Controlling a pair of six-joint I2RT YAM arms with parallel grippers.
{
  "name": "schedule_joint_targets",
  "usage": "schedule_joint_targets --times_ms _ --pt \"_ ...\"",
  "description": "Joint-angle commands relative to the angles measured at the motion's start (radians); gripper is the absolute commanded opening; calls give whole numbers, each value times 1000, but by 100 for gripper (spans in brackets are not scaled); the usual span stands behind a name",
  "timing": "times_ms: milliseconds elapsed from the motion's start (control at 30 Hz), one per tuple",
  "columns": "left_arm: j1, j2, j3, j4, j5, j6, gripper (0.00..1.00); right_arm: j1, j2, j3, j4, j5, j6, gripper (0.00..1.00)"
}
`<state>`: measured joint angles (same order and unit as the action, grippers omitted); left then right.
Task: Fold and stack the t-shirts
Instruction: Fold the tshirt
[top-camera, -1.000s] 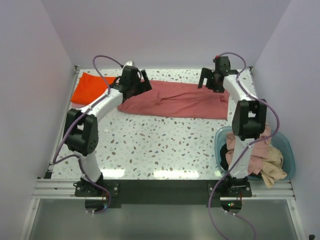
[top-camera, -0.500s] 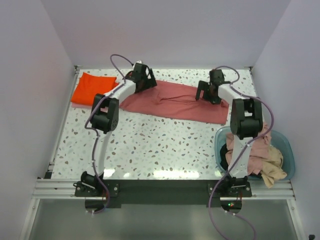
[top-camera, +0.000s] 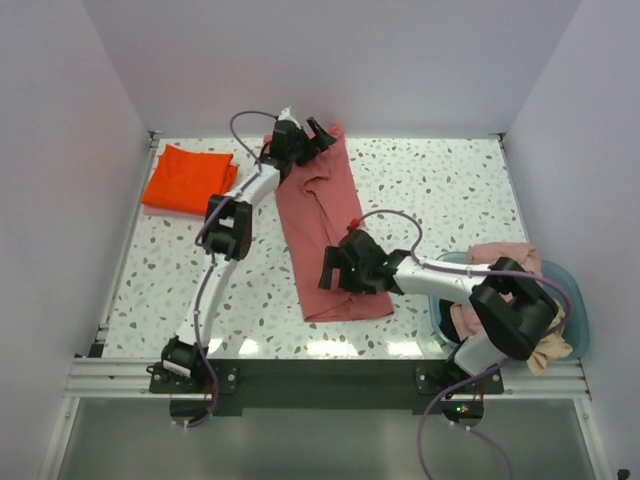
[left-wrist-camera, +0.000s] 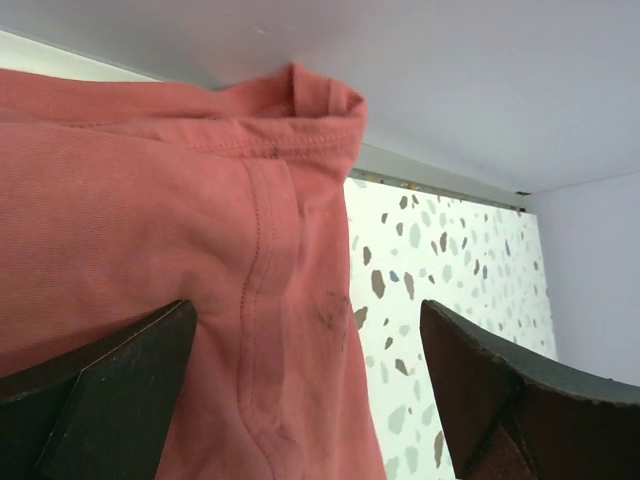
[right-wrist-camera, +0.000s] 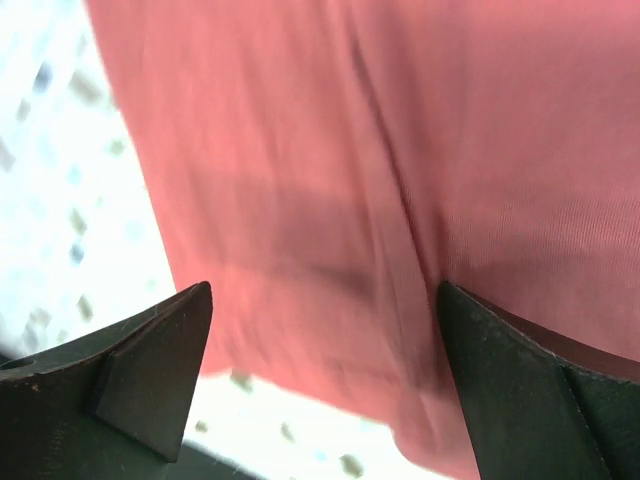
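Speckled white table (top-camera: 450, 190), teal basin (top-camera: 582, 318) at its near right corner, pale walls (top-camera: 330, 60) around, metal rail (top-camera: 320, 375) in front

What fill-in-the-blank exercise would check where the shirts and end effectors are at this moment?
1. The folded orange shirt lies at the far ____ corner of the table.
2. The pink shirt runs from far to near; the right end effector is over its near end, the left end effector at its ____ end.
3. Both end effectors are ____, fingers wide apart.
4. The crumpled shirt at the near side of the teal basin is ____.

Missing words: left; far; open; beige.
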<state>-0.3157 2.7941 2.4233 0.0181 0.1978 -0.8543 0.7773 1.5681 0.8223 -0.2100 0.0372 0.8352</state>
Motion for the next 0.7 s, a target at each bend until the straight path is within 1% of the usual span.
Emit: schedule_joint_targets --times_ms 0,133,233,267,300,367,433,467,500,533,567,600,633,667 --pt "-25 68 -18 48 -46 -101 100 115 -17 -65 -84 -40 208 99" --pt "-34 62 -21 51 -104 -129 100 177 -69 -22 -112 -16 162 99" --pt "-48 33 -61 52 -156 -130 100 211 -132 4 -121 12 121 99" --pt "-51 27 -75 78 -155 -127 100 220 -149 17 -156 26 108 99" --pt "-52 21 -73 89 -146 -132 100 230 -181 43 -187 71 93 99" --pt "-60 12 -37 98 -114 -138 100 231 -216 61 -244 102 82 99" --pt "-69 -25 -14 83 -129 -120 100 246 -276 63 -221 73 62 99" --pt "-71 -48 -23 83 -136 -112 100 252 -296 63 -216 73 55 99" --pt "-71 -104 -36 86 -129 -105 100 260 -315 64 -227 79 41 99" --pt "-72 -138 -55 92 -118 -89 100 260 -360 67 -241 105 36 99" --pt "-72 -174 -96 97 -86 -77 100 260 -382 69 -288 128 32 99" --pt "-75 -247 -118 95 -68 -62 100 260 -407 80 -316 166 24 99" --pt "-83 -287 -139 94 -49 -33 100 260 -424 86 -340 197 13 99" --pt "-91 -327 -180 63 -11 -16 100 258 -451 107 -395 272 -7 99"
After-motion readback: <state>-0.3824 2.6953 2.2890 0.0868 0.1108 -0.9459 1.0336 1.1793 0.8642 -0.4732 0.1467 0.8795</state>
